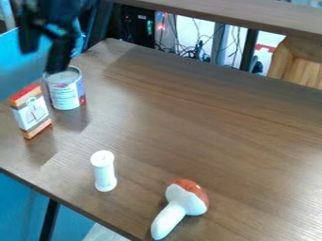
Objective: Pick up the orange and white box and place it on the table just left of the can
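Black gripper near white can, by tabletop's upper-left edge

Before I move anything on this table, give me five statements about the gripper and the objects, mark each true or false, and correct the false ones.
1. The can stands beside the box. True.
2. The toy mushroom stands upright on its stem. False: it lies on its side.
3. The white spool-shaped piece stands upright. True.
4. The gripper hangs over the toy mushroom. False: it is at the upper left, near the can.
5. The toy mushroom's cap is entirely white. False: it is partly reddish-brown.
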